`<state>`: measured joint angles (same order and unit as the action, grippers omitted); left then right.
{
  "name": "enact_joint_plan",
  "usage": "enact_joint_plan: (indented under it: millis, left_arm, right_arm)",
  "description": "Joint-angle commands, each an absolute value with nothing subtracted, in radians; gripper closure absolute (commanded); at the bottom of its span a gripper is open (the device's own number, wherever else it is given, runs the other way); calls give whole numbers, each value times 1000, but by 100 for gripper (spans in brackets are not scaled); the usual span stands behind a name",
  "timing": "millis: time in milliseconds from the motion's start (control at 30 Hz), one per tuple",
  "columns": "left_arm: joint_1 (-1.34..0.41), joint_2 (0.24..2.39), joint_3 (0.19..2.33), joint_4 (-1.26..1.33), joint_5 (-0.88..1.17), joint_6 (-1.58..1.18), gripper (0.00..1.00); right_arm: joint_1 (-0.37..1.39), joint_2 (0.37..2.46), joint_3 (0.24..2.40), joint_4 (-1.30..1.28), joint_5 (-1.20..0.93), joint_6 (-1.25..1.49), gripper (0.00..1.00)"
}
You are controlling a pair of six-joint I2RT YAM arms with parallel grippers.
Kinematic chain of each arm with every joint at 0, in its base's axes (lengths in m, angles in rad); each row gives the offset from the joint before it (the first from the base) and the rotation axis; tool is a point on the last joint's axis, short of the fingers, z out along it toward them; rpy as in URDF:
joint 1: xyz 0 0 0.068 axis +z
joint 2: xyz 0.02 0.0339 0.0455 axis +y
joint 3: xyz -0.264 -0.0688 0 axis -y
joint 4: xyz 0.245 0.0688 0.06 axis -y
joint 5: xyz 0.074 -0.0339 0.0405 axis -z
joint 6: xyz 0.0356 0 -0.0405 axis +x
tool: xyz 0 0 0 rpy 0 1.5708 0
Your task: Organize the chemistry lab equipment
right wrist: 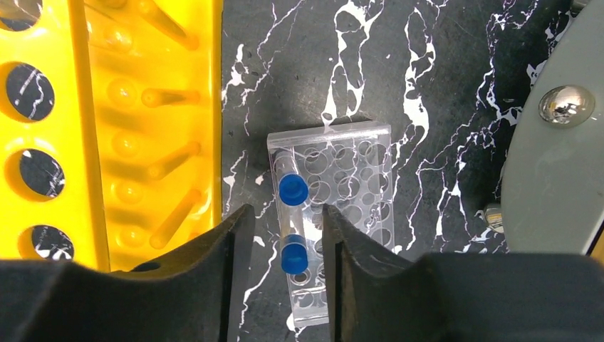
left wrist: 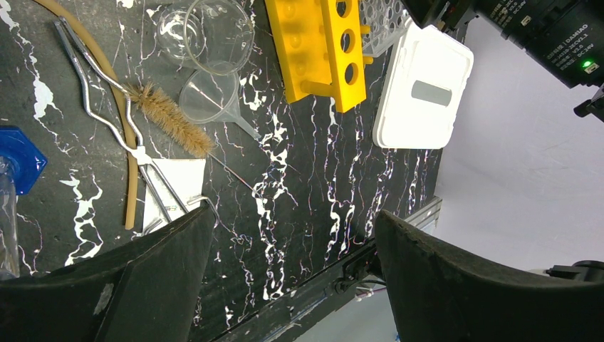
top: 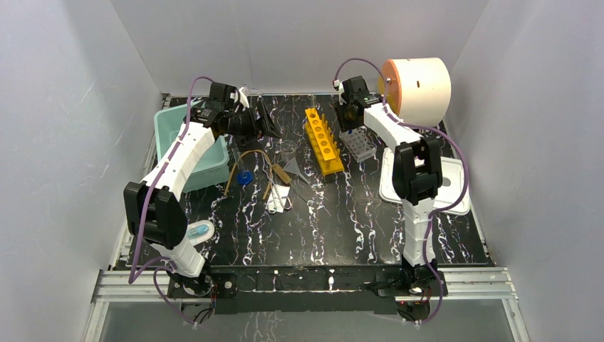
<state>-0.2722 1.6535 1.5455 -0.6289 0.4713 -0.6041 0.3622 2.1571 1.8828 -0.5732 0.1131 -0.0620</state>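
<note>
Upper centre of the overhead view: yellow rack with round holes (top: 324,141) lengthwise on the black marbled bench (top: 342,228), with the clear plastic tube rack (top: 360,144) just beside it on the right. Directly over that clear rack, the right hand (right wrist: 286,214), released. In the right wrist view, fingers on either side of two blue-capped tubes (right wrist: 293,189) seated in the rack's left column, a sliver of gap on both sides.

Left of centre in the overhead view, the left hand (top: 265,127) above the bench, spread wide, grasping nothing.

Upper left of the left wrist view: clear glass beaker (left wrist: 214,32), clear funnel (left wrist: 210,96) just below it, then bristle brush (left wrist: 171,121), metal tongs (left wrist: 107,117) and amber rubber tube (left wrist: 130,171) close together.

Upper right there, a white tray (left wrist: 424,89) near the yellow rack. Far left of the overhead view, a teal bin (top: 171,128).
</note>
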Motion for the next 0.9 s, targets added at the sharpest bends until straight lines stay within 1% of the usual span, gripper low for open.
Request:
enact_joint_plan:
  millis: [0, 67, 167, 200, 367, 433, 633, 867]
  left_arm:
    - [-274, 1601, 1550, -634, 487, -594, 18]
    - [-274, 1598, 1545, -632, 486, -594, 18]
    - [-274, 1596, 1541, -632, 488, -594, 18]
    - [-274, 1597, 1538, -632, 488, -594, 18]
    - [-274, 1595, 1535, -629, 496, -597, 17]
    - [-274, 1592, 1534, -627, 497, -597, 17]
    - [-274, 1589, 1535, -627, 497, -601, 17]
    - [-274, 1591, 1540, -626, 499, -606, 17]
  right_arm:
    - [360, 2061, 1824, -538, 123, -52, 48]
    - [360, 2029, 1768, -529, 119, -45, 47]
    - [360, 2000, 1702, -522, 108, -40, 48]
    - [360, 1996, 1687, -519, 107, -40, 50]
    - [360, 2007, 1682, -510, 112, -50, 69]
    - [360, 2020, 1700, -503, 120, -61, 74]
    - [360, 2077, 1786, -502, 154, -87, 77]
    - [359, 2109, 1825, -493, 148, -90, 77]
